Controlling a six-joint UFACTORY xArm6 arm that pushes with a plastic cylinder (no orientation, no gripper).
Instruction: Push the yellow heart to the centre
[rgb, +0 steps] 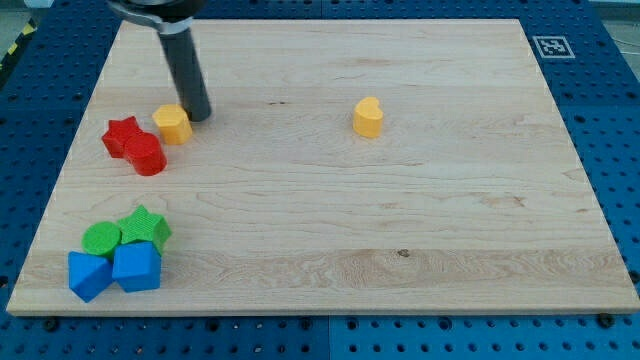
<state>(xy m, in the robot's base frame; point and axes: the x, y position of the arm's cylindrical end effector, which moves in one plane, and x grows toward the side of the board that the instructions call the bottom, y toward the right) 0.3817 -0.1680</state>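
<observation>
The yellow heart (368, 116) sits on the wooden board (400, 230), a little right of the middle and toward the view's top. My tip (198, 118) is far to the heart's left, in the upper left part of the board. It stands right against the right side of a second yellow block (172, 124), which looks like a hexagon. The dark rod rises from the tip to the view's top edge.
A red star (121, 134) and another red block (147, 156) touch each other just left of and below the yellow hexagon. At the lower left, a green round block (101, 238), a green star (147, 226) and two blue blocks (89, 275) (136, 267) cluster.
</observation>
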